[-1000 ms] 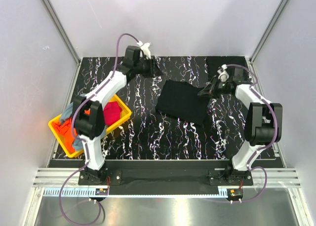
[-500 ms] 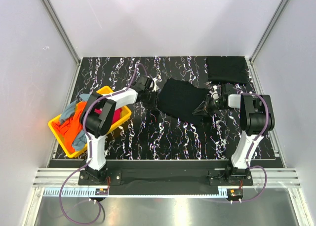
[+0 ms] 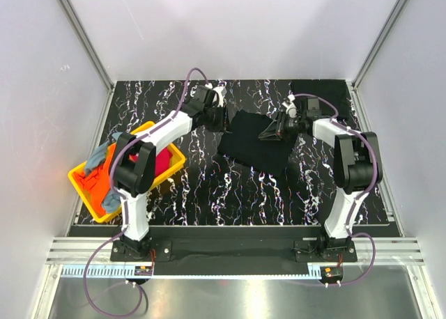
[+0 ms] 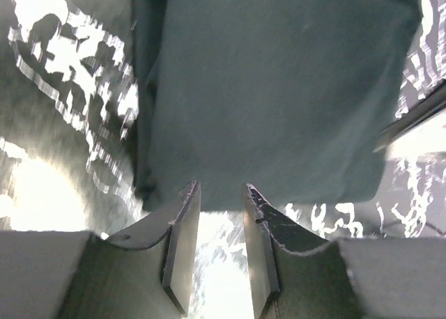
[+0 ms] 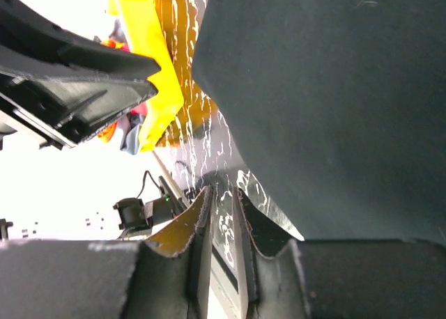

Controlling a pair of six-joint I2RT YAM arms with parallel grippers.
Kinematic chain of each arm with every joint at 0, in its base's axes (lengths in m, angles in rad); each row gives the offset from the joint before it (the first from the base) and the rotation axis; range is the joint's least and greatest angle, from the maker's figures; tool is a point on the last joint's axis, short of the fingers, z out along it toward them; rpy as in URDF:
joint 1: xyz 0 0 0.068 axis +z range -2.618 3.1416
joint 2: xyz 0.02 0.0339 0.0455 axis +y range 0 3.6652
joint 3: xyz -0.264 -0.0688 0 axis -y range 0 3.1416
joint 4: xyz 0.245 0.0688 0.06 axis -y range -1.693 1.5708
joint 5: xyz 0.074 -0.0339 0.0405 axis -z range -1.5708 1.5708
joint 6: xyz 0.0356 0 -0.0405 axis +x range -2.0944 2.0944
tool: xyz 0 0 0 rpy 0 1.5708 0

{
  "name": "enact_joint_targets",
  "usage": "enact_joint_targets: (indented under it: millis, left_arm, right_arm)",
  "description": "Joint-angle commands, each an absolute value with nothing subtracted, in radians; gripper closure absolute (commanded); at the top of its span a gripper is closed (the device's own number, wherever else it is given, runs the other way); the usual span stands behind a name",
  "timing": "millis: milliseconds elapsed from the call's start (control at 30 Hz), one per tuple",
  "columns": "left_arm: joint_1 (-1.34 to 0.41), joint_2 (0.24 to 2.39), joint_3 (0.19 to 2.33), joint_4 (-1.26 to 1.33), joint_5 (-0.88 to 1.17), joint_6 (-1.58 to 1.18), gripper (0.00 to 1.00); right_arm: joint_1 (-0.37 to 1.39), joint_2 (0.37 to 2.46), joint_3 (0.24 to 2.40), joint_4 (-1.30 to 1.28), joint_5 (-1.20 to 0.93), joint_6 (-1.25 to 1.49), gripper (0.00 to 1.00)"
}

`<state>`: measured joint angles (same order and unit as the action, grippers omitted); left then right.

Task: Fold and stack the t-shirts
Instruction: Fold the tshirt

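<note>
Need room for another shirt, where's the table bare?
Bare: the near strip between the black t-shirt and the arm bases; the far-left corner behind the yellow tray. Crowded: far middle, where the left gripper and right gripper flank that shirt.

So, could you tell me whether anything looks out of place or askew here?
The folded black t-shirt lies skewed to the edges of the table, and a grey-blue t-shirt hangs over the rim of the yellow tray.
</note>
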<state>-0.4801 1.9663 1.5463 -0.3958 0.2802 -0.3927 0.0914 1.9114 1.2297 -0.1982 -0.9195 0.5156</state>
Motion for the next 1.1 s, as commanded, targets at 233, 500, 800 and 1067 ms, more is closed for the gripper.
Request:
enact_joint_targets:
  millis: [233,500,800,1067]
  left_arm:
    - [-0.479,2.197,1.627,-0.391,0.201,-0.361,0.66]
    - [-0.468,2.131,1.669,-0.436,0.191,-0.354,0.64]
    - [-0.469,2.127,1.841,-0.425,0.327,-0.367,0.61]
    - [-0.48,2.368,2.055,-0.391,0.443,-0.357,0.61]
  right_arm:
    - [0.066,2.105,1.223,-0.176,-0.933,0.469,0.76]
    - [0.072,1.99,1.255,-0.221,-0.902,0.488,0.75]
    - [0.172,1.957,1.264,-0.186,-0.934,0.537,0.74]
    - [0.172,2.014,1.184,-0.15,-0.911,0.508,0.73]
